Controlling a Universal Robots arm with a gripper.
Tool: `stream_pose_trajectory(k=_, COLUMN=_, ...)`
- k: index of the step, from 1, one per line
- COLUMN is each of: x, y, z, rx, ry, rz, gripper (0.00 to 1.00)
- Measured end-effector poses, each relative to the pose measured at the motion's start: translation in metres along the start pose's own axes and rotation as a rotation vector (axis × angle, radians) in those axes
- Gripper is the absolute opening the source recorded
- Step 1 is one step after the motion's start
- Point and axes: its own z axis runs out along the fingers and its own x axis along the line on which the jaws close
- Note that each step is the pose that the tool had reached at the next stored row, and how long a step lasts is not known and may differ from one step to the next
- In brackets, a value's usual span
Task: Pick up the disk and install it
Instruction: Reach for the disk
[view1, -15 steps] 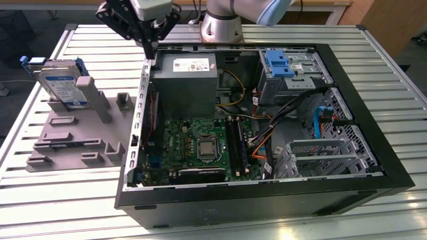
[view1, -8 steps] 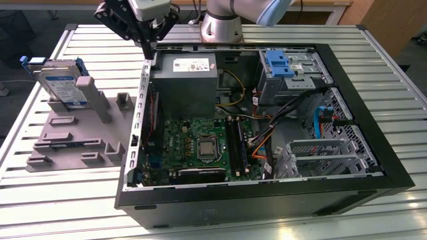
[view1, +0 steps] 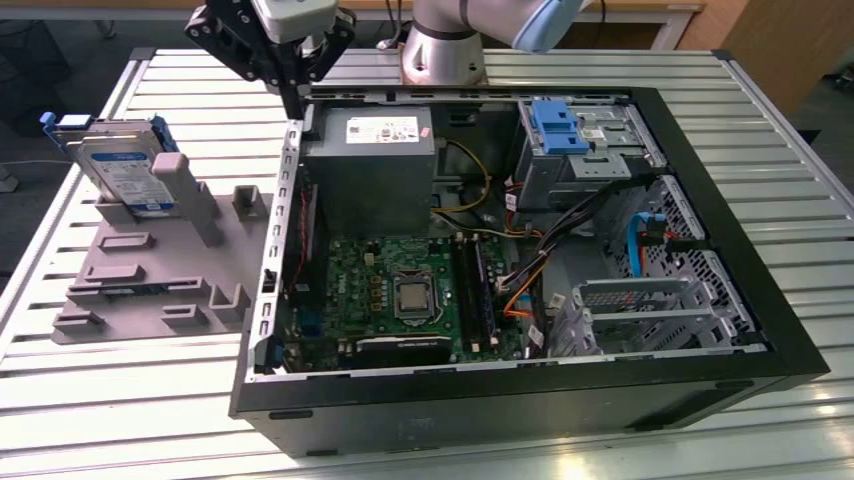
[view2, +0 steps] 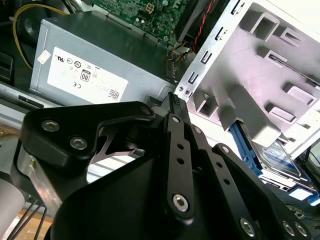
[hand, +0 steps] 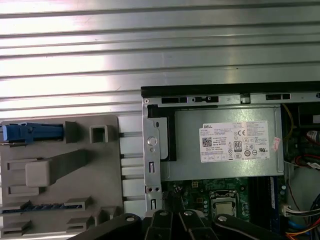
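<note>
One step in hand: approach to disk, not yet grasped
Fingers: pressed together, empty, above case far rim
Need: probably opening first

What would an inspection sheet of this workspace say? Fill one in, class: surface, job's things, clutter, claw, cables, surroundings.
Surface: slatted metal table bearing an open computer case and a grey fixture.
Job's things: disk stands tilted in the fixture, not gripped.
Clutter: bare blue bracket inside the case.
Grippers: claw shut, empty, above the case's wall near the power supply.
Cables: yellow, orange and blue wires inside the case.
Surroundings: wooden furniture behind the table.
</note>
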Motion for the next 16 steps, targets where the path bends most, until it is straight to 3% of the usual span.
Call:
stream_pose_trajectory(k=6, x=0.0064, y=-0.0005, z=0.0002, rx=0.0000, ry=0.0000, rz=0.000, gripper=0.11)
stream_pose_trajectory(k=16, x=0.0255, y=-0.0011, z=0.0005, rx=0.0000, ry=0.0000, rz=0.000, gripper=0.11)
